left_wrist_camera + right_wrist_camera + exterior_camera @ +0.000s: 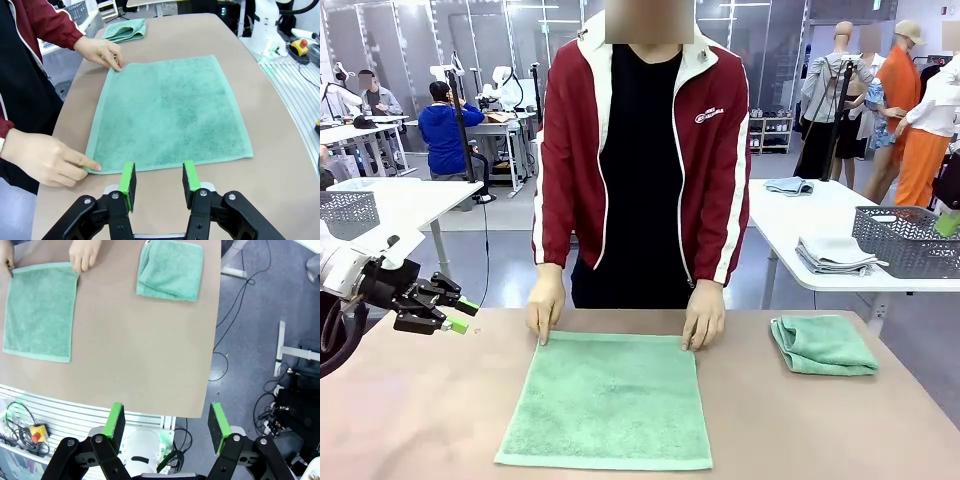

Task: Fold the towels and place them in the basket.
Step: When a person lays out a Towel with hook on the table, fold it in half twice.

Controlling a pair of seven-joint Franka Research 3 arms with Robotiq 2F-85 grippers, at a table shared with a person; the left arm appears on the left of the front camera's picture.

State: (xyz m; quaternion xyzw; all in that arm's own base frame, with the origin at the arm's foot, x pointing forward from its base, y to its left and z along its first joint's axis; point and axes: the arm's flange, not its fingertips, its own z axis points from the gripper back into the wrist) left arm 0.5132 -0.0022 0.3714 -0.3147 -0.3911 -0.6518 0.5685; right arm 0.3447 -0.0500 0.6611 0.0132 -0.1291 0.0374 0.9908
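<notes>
One mint-green towel (610, 400) lies spread flat in the middle of the brown table (420, 400). A person's hands (546, 303) press down its two far corners. A second towel (823, 343), folded, lies at the table's far right. My left gripper (463, 316) hovers left of the flat towel. In the left wrist view its jaws (158, 181) stand open and empty just short of the towel's (170, 110) near edge. My right gripper (167, 422) is open and empty, high above the table's robot-side edge, looking down on both towels. A dark grey lattice basket (910, 240) stands on a white table behind at the right.
Another grey basket (347, 212) sits on a white table at the back left. Folded grey cloths (832, 253) lie beside the right basket. The table's right edge (216, 330) drops to a floor with cables. Bare tabletop lies between the two towels.
</notes>
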